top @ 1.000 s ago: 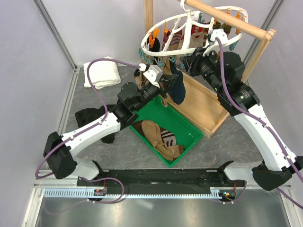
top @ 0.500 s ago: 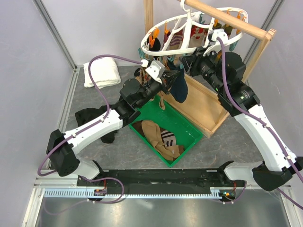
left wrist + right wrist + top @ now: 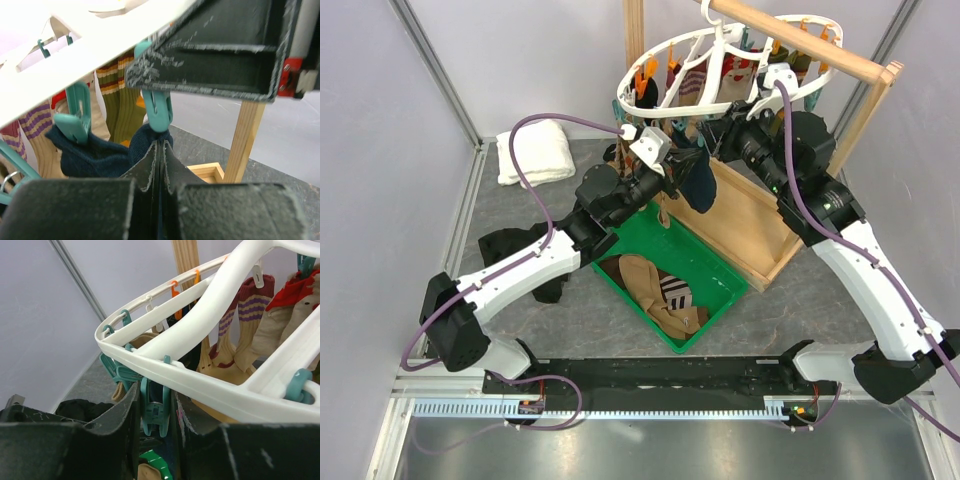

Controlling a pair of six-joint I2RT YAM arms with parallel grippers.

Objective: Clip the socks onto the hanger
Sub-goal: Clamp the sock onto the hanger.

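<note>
Here, the clipping step is in hand. The left tool [image 3: 160,160] is clamped together on the navy sock [image 3: 100,152], raising its cuff to the rim of the white hanger [image 3: 210,385], which hangs from the wooden rail [image 3: 800,45]. The right tool [image 3: 155,415] closes around a teal clip [image 3: 156,409], its fingers flanking the handles and apparently pressing them. In the left wrist view the cuff sits just beneath a teal clip's mouth, probably the same one, touching or nearly so. The next move likely calls for feeding the cuff between the clip's halves, then easing the squeeze before the sock is let go. More socks [image 3: 660,290] lie in the green tray [image 3: 705,255] on the table [image 3: 790,320]. No brand, label or writing is legible.
</note>
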